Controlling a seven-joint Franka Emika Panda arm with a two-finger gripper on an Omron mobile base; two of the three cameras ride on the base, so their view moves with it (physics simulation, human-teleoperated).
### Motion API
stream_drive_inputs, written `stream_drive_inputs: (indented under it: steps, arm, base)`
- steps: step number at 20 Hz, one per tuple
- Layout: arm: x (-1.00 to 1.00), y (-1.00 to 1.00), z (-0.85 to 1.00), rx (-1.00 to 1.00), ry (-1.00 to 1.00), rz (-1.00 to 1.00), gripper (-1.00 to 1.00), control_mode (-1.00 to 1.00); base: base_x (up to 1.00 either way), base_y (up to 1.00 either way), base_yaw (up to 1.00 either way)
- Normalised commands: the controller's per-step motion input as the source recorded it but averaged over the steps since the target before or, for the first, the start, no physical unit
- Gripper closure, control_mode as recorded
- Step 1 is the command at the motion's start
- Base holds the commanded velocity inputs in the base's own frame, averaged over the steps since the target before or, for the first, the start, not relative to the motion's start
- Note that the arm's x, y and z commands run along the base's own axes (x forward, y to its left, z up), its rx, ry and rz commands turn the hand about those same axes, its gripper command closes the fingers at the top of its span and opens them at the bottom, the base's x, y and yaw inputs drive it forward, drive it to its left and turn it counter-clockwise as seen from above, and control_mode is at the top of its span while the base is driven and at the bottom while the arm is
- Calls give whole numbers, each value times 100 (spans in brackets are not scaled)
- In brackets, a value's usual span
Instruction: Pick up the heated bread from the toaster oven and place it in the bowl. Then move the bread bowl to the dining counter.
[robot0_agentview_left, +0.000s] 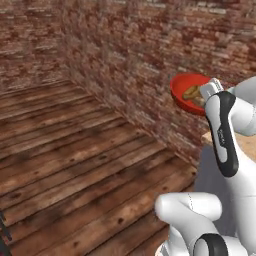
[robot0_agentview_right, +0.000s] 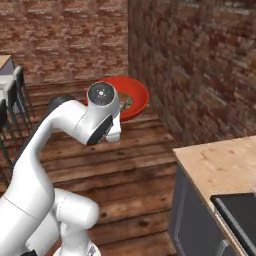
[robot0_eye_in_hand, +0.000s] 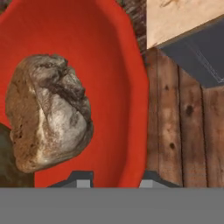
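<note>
Left: wooden floor (robot0_agentview_left: 75, 160) running up to a brick wall (robot0_agentview_left: 125, 55), with chairs and the end of a wood-topped counter standing on it. Centre: the white arm (robot0_agentview_right: 55, 145) raised, carrying the red bowl (robot0_agentview_left: 186, 93) aloft in front of the wall, clear of any surface. Inside the bowl lies the heated bread (robot0_eye_in_hand: 48, 111), a lumpy brown-and-pale piece resting against the inner wall; the first half of the task, bread into bowl, therefore appears complete. The gripper (robot0_eye_in_hand: 114, 179) holds the bowl by its rim, the jaws partly open and pinching the red edge between them, one fingertip inside the bowl and one outside. Right: the corner of a light wood-topped desk (robot0_agentview_right: 220, 160) on a grey base, with a dark boxy object (robot0_agentview_right: 240, 210) at its near end, which cannot be identified with certainty. The bowl hangs over open floor, well apart from this desk. Remaining, as judged from the scene: carry the loaded bowl to the dining counter, set it down level and let go. No sink or faucet appears on the desk at right, so whether this is the destination cannot be told.
</note>
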Motion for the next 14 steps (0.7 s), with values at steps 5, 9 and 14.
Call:
stream_drive_inputs:
  steps: [5, 9, 14]
  arm:
    - [0, 0, 0, 0, 0, 0, 100, 100]
    - [0, 0, 0, 0, 0, 0, 100, 100]
    - [0, 0, 0, 0, 0, 0, 100, 100]
  base:
    - [0, 0, 100]
    - [2, 0, 100]
    - [74, -3, 75]
